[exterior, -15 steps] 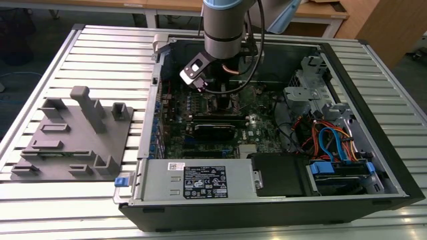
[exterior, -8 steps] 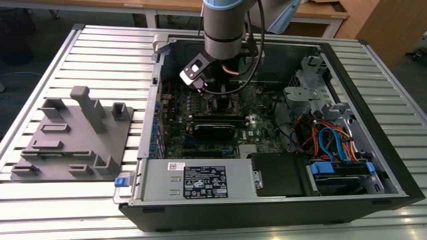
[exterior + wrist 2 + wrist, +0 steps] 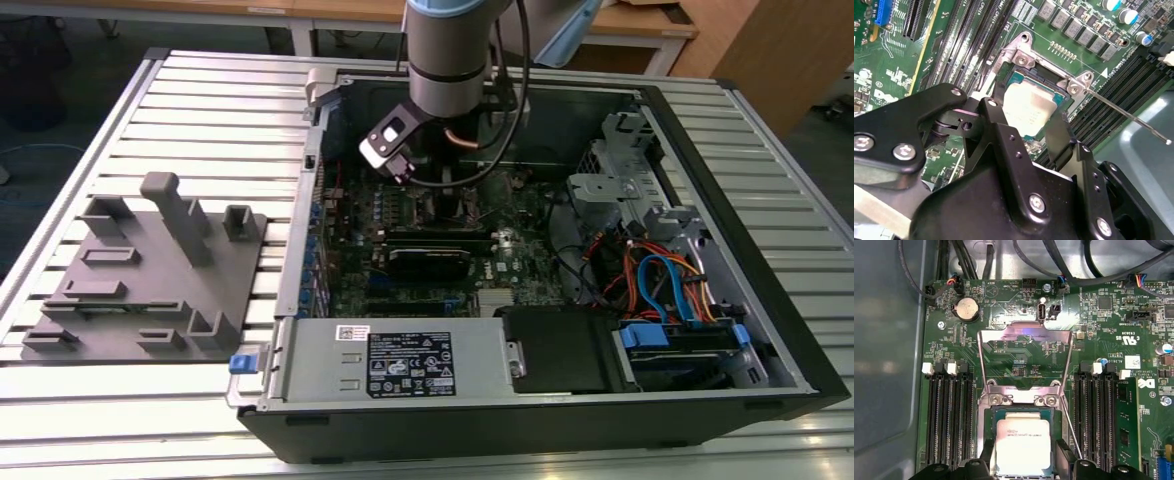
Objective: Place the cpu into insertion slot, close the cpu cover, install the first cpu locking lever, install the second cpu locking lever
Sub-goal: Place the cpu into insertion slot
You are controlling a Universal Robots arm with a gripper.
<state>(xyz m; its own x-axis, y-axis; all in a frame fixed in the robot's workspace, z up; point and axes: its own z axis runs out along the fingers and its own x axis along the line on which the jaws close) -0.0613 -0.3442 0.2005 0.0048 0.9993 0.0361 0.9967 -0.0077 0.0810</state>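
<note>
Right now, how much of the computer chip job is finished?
Nearly one step: the cpu sits in the insertion slot, with the gripper right around it. The cpu cover stands flipped open, so closing it is left. A locking lever sticks out unlatched, so both levers are left too.

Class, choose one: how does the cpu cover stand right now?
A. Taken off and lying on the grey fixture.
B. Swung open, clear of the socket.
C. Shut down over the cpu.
B: in the first wrist view the cpu cover stands hinged open beyond the insertion slot, with the cpu uncovered.
</note>
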